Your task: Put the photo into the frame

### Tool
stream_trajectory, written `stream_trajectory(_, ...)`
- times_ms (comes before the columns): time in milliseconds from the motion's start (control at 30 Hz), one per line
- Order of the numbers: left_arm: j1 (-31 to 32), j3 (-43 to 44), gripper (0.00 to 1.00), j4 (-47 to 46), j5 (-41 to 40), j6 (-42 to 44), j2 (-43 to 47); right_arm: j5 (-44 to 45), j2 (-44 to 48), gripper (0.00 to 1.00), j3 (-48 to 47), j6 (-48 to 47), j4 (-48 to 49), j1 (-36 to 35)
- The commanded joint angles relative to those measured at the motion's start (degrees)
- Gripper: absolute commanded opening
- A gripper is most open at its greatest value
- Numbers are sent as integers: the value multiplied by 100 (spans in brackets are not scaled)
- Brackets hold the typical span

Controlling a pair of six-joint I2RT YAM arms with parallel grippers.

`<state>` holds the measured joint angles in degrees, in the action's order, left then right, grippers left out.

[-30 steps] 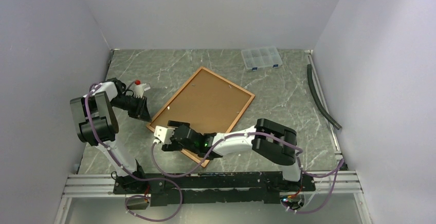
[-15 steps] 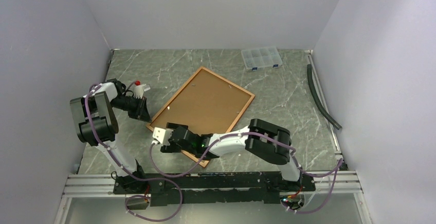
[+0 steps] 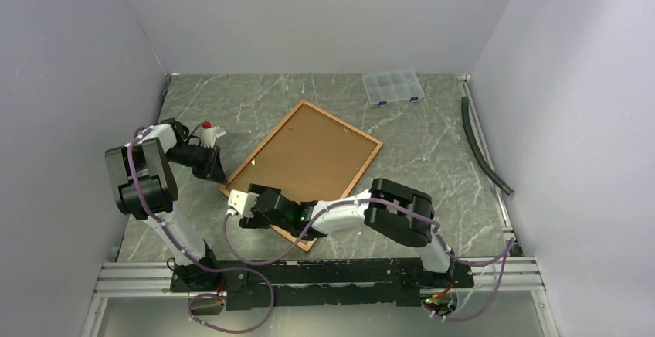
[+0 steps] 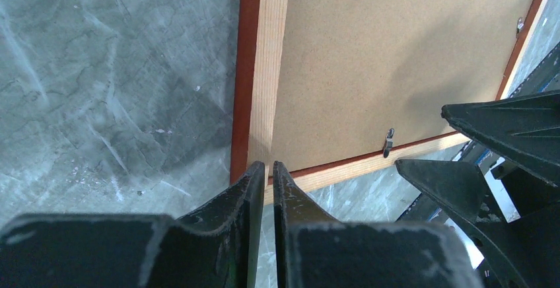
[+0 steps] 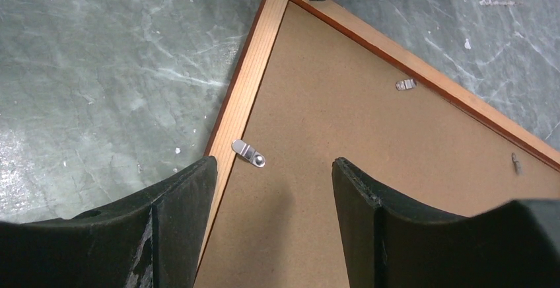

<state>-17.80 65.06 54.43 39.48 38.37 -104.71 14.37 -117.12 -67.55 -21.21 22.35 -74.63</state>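
The frame [image 3: 305, 155] lies face down. The right hand [image 5: 272, 164], spread wide, hangs over its edge clip [image 5: 248, 152]. The left hand [image 4: 267, 166], pinched narrow, sits at the frame's corner.

Soft, even overhead light, fairly bright; faint shadow patch on the backing board [image 4: 370, 50]; close-up fingers [image 5: 178, 209] dark, slightly soft-focused; top view sharp

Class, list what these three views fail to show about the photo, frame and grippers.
Photo: in no view; backing board covers the frame's inside.
Frame's near edge: top view, partly under the right arm.
Left gripper: left wrist view, its own fingers hide whether it touches the frame's corner.
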Motion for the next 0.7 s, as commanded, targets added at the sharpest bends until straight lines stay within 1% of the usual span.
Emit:
stream_trajectory(0, -6, -65, 17, -56, -56, 192, 82, -91, -115, 68, -181, 124, 173, 85)
stream_trajectory(667, -11, -51, 15, -44, -38, 207, 45, -220, -138, 66, -235, 284, 122, 148)
